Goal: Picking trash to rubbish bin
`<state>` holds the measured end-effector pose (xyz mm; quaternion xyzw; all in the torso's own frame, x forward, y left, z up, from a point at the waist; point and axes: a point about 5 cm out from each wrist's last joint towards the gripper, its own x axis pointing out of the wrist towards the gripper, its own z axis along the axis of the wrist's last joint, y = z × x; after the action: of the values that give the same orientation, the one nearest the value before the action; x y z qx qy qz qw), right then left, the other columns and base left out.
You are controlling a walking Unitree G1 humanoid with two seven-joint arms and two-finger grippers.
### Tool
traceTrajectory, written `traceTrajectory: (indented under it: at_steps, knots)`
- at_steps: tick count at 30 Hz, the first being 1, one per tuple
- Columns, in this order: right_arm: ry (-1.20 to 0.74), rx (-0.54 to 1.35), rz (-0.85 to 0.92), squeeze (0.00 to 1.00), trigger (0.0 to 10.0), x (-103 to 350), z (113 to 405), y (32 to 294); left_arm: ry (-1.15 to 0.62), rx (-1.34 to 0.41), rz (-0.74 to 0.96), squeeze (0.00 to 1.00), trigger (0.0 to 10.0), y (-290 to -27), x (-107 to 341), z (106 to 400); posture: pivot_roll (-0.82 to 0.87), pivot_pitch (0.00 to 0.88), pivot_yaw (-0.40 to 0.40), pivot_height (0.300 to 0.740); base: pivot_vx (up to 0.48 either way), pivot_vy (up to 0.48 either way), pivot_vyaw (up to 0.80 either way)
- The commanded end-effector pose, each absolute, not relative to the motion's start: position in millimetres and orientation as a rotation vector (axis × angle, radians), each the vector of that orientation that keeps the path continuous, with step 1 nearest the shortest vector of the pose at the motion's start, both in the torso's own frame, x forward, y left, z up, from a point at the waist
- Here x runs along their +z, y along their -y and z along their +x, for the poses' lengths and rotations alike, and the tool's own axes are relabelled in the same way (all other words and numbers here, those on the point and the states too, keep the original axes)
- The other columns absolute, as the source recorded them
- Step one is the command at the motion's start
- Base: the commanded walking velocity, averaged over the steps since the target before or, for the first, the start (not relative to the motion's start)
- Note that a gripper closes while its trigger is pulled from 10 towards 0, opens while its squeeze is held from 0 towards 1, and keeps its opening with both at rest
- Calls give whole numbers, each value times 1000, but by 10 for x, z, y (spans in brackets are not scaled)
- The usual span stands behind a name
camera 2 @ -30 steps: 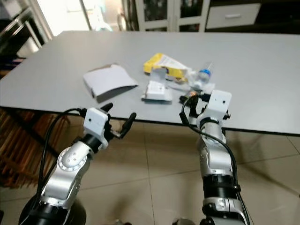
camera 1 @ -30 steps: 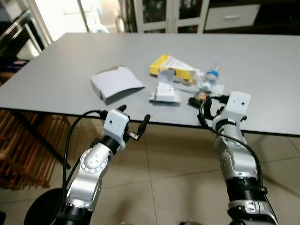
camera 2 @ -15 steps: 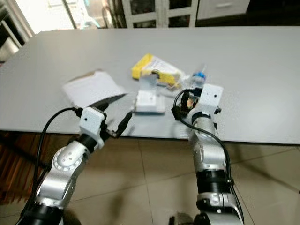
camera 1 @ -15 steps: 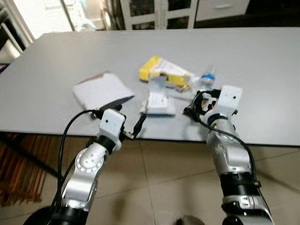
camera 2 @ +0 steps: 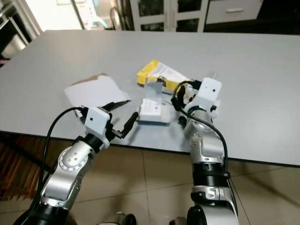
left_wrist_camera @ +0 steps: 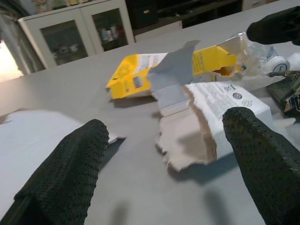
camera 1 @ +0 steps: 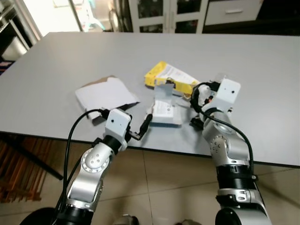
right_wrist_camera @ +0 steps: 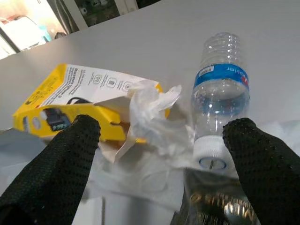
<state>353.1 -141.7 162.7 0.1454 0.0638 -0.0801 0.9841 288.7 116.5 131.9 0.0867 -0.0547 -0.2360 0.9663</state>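
On table (camera 1: 56,79), bottle (right_wrist_camera: 220,98) (cap toward camera)

1. The surface (camera 1: 70,70) is smooth, grey and matt.
2. The yellow box (right_wrist_camera: 70,93) is thin card with a slight shine and torn edges.
3. The white box (left_wrist_camera: 220,108) is torn card, rough and brown on the inside.
4. The bottle (right_wrist_camera: 220,93) is clear, shiny plastic with a blue label.
5. The wrap (right_wrist_camera: 154,112) is thin, crinkly, see-through plastic.
6. The left tool (left_wrist_camera: 168,154) and right tool (right_wrist_camera: 159,154) have black fingers with a bumpy, matt skin.
7. The floor (camera 1: 168,178) is smooth tiles.
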Motion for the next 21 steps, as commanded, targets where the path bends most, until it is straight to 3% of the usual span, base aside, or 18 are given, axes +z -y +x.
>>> traceTrajectory:
  at_steps: [1, 21]
  knots:
    - [-112, -159, 301, 0, 10000, 1747, 3543, 1400, 102, -465, 188, 0, 10000, -1196, 1313, 2877, 0, 109, 62, 740, 0, 0, 0]
    - [-255, -238, 272, 0, 10000, 1783, 3475, 1392, 87, -476, 200, 0, 10000, -1199, 1301, 2866, 5, 114, 66, 740, 0, 0, 0]
